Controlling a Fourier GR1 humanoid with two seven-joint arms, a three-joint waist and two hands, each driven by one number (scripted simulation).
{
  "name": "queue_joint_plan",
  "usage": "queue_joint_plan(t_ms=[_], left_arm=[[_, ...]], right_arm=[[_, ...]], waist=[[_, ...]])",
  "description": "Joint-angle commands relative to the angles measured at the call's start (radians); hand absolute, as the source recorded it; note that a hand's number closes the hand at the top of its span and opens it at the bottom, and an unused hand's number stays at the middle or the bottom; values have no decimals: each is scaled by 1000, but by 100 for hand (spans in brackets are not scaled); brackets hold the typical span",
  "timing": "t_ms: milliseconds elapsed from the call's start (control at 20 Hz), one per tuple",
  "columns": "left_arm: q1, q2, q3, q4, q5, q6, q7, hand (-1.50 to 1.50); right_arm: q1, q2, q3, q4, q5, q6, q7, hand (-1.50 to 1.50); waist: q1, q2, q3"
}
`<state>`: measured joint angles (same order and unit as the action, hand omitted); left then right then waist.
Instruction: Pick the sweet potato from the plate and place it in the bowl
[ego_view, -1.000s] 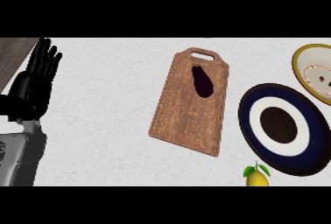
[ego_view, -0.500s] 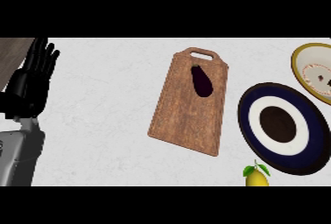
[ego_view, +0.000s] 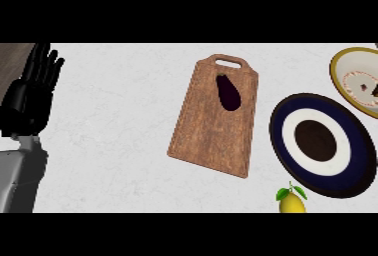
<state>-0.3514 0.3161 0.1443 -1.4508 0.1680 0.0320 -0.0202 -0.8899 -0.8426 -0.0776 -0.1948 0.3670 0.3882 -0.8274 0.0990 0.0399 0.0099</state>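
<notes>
Eggplant (ego_view: 229, 92) on cutting board (ego_view: 214, 117)

Left hand (ego_view: 29, 95) open, fingers up

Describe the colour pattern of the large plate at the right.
Head view: the plate has a dark navy rim, a white ring and a dark brown centre.
</notes>
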Motion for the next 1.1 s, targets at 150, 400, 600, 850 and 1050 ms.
queue_joint_plan(t_ms=[150, 400, 600, 850, 1050], left_arm=[[-6, -14, -5, 2, -8, 15, -1, 0], [6, -20, -1, -17, -3, 18, -8, 0], [1, -15, 4, -2, -3, 10, -24, 0], [4, -21, -4, -14, -1, 10, -16, 0], [10, -22, 3, -18, 1, 15, -23, 0]], right_arm=[[-49, -63, -126, 91, -120, 93, 19, -150], [-39, -142, -187, 124, -180, 148, 60, -150], [-48, -171, -222, 133, -216, 187, 97, -150], [-24, -191, -244, 132, -240, 209, 118, -150], [-8, -208, -258, 123, -255, 241, 128, -150]], waist=[[-2, 12, 2], [-4, 16, 7], [-7, 24, 8], [-5, 29, 15], [-10, 28, 18]])
